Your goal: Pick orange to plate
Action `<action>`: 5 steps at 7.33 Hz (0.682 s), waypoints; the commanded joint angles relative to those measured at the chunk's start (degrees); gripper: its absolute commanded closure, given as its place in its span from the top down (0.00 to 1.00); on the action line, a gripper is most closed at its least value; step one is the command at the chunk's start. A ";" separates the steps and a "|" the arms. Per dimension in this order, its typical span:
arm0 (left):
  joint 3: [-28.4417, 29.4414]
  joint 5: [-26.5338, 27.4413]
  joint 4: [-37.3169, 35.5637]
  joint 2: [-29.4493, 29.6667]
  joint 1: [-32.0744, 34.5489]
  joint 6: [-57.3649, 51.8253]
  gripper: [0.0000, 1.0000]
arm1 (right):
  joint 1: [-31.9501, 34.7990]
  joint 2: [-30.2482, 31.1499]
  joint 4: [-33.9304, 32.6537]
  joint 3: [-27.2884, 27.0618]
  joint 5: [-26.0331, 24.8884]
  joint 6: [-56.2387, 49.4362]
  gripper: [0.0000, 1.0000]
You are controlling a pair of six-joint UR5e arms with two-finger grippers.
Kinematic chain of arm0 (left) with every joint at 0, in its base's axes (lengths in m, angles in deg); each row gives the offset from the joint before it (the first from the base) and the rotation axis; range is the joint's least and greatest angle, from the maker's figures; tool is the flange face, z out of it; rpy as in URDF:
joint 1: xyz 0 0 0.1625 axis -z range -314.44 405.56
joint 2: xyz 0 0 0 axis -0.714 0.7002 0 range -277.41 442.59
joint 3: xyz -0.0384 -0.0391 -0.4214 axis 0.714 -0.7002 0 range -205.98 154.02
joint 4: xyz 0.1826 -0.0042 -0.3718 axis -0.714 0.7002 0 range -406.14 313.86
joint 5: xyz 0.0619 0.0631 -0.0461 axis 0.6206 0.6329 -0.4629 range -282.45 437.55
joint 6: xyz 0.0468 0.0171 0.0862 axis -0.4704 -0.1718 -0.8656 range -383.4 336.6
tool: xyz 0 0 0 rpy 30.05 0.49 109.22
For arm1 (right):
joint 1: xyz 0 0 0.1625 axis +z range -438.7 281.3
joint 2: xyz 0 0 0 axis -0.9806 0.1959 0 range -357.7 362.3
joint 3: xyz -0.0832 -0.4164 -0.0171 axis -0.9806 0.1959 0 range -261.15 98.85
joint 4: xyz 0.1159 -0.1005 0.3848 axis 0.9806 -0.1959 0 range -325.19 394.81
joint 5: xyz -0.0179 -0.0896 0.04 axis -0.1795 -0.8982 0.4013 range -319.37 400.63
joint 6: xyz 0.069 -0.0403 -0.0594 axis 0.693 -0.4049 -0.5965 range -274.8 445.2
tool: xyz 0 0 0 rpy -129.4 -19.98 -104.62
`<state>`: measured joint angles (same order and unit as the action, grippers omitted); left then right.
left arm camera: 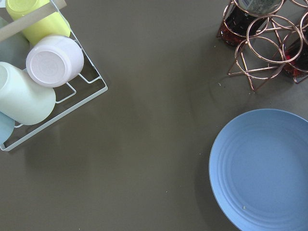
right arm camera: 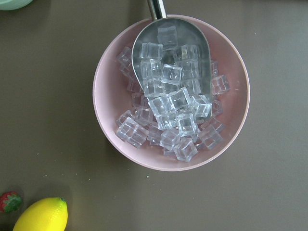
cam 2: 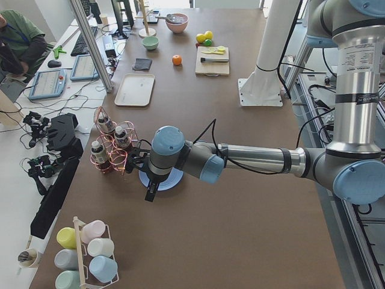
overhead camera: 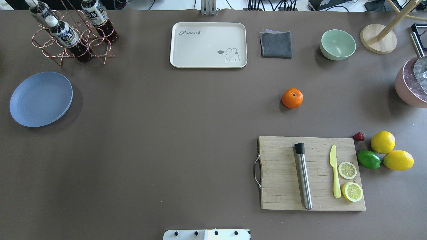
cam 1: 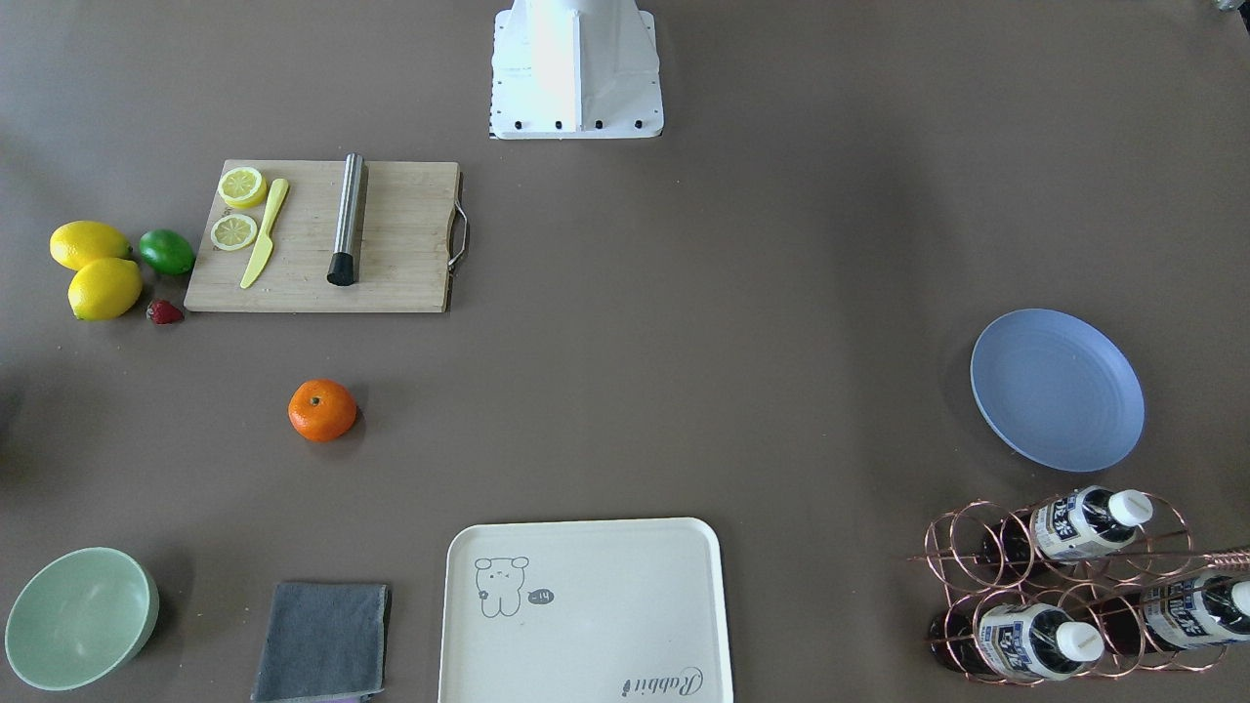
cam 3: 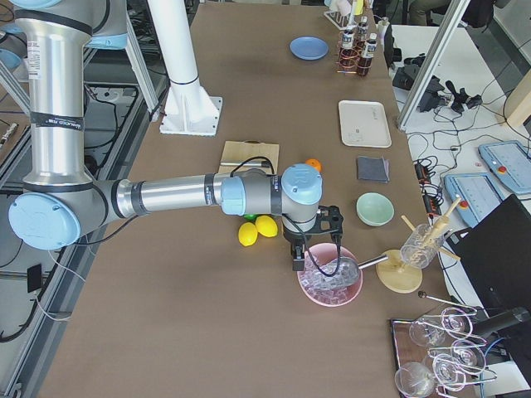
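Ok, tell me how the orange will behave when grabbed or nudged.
The orange is round and sits free on the flat table, so a nudge would likely roll it. Its matte peel probably grips well. It is far smaller than the plate, so likely light.

Two lemons (cam 1: 90, 244), lime (cam 1: 166, 252), strawberry (cam 1: 165, 311) beside cutting board (cam 1: 400, 254).

"Rabbit" in script on the cream tray (overhead camera: 206, 46)

Plate (left arm camera: 262, 168) cropped in left wrist view; left tool (cam 2: 149, 194), right tool (cam 3: 296, 260) clearly visible.
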<state>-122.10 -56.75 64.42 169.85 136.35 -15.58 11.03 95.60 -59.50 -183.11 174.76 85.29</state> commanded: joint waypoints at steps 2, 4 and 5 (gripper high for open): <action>0.05 0.00 0.09 0.02 0.00 0.00 0.98 | 0.00 0.13 -0.09 0.00 0.00 0.00 1.00; 0.14 0.00 0.01 0.01 0.00 0.00 0.98 | 0.00 0.22 -0.09 0.18 0.09 0.00 1.00; 0.14 0.00 0.01 -0.07 0.00 0.00 0.98 | 0.00 0.48 0.00 0.09 0.09 0.00 1.00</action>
<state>-121.99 -56.74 64.45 169.83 136.35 -15.58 11.04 95.85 -59.54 -182.99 174.81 85.29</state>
